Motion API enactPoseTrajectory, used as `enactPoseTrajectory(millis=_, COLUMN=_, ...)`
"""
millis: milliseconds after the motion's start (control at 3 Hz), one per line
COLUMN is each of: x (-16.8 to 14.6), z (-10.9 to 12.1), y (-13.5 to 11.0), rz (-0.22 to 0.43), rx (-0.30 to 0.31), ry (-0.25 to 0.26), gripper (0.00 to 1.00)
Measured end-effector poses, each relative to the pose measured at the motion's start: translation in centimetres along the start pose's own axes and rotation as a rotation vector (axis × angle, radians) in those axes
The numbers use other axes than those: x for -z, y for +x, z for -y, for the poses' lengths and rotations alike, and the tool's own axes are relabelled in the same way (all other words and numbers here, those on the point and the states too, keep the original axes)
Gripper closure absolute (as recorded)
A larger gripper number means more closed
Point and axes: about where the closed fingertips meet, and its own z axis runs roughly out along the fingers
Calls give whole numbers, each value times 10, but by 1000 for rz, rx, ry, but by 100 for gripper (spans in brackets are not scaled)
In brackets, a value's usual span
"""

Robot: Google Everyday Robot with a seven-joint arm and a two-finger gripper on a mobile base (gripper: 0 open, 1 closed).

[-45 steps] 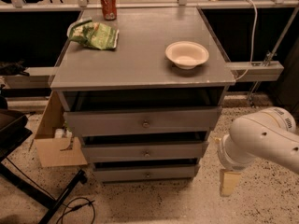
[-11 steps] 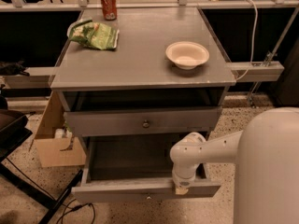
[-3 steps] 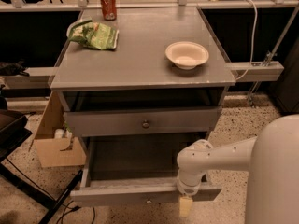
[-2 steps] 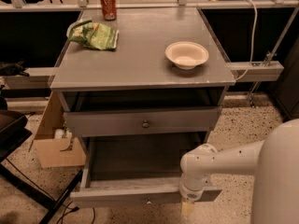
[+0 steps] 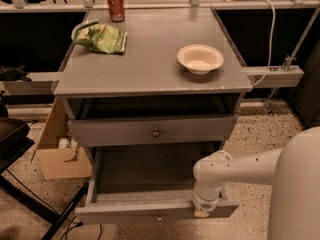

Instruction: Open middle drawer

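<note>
The middle drawer (image 5: 125, 213) is a wide shallow grey drawer with a small round knob (image 5: 159, 217). It stands pulled far out from the grey cabinet, and its empty inside (image 5: 145, 171) shows. My gripper (image 5: 202, 212) hangs from the white arm (image 5: 235, 166) at the right part of the drawer's front edge, to the right of the knob. The top drawer (image 5: 115, 132) with its knob (image 5: 156, 132) is shut above it. The lowest drawer is hidden under the open one.
On the tabletop (image 5: 150, 59) are a white bowl (image 5: 200, 59), a green chip bag (image 5: 102, 36) and a red can (image 5: 116, 5). A cardboard box (image 5: 57, 156) and a black stand (image 5: 15, 139) are on the left. My white body (image 5: 297, 194) fills the lower right.
The drawer stays pulled out. My gripper has come down to the drawer's front edge.
</note>
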Motion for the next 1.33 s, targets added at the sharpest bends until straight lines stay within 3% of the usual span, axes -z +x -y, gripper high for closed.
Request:
enactPoseTrajectory(millis=333, x=3, z=6, y=-1, rz=0, rx=0, ry=0, gripper=100)
enactPoseTrajectory(millis=1000, x=8, z=7, y=-2, rz=2, rx=-18, ry=-13, gripper=100)
enactPoseTrajectory(millis=1333, x=8, z=7, y=-2, rz=2, rx=-18, ry=-13, gripper=73)
